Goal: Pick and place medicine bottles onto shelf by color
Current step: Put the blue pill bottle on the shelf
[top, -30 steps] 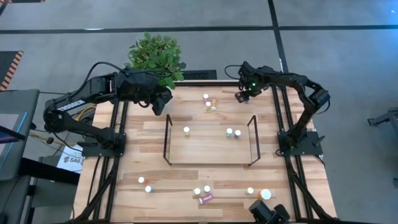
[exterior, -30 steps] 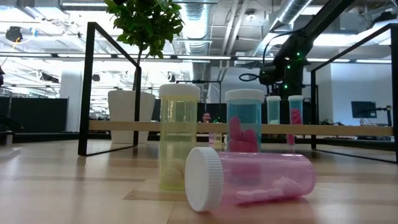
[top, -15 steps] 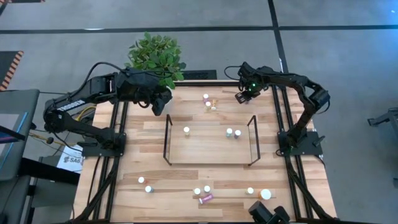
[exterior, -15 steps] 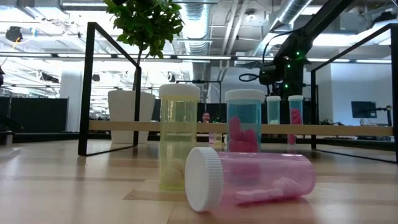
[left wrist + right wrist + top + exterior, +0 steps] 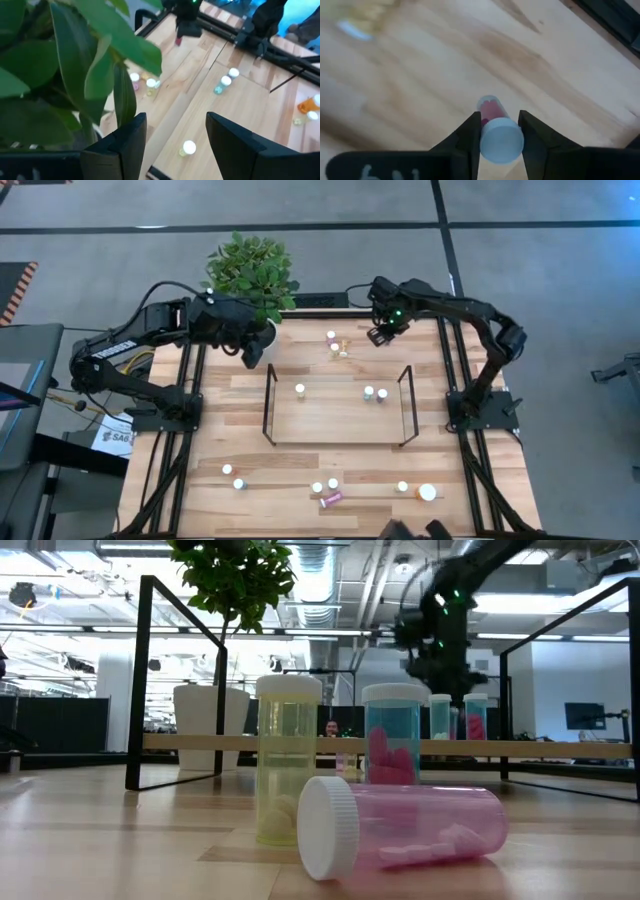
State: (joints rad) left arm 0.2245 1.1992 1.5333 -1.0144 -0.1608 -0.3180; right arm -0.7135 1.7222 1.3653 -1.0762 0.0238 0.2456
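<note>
My right gripper (image 5: 379, 336) hovers over the table's far right part, beyond the shelf (image 5: 337, 420), shut on a small pink bottle (image 5: 490, 107) with a white cap. The light-wood shelf has black wire frames at its two short ends. Three bottles stand on it: one at the left (image 5: 299, 389) and two at the right (image 5: 374, 393). Three more bottles (image 5: 335, 345) stand at the far middle. Several stand near the front edge, where a pink one (image 5: 330, 498) lies on its side. My left gripper (image 5: 253, 350) is open and empty at the far left, by the plant. My right gripper pinches the pink bottle at its white cap (image 5: 501, 142) between its two fingers (image 5: 470, 135). The fingers come from above, pointing down. The bottle hangs upright below them, cap up, clear of the table.
A potted plant (image 5: 250, 270) stands at the far left corner, its leaves close to my left gripper (image 5: 175, 145). A wider white-capped orange bottle (image 5: 427, 492) stands at the near right. Black frame rails run along the table's left and right edges.
My right gripper has risen with the pink bottle, which stays held between its fingers.
</note>
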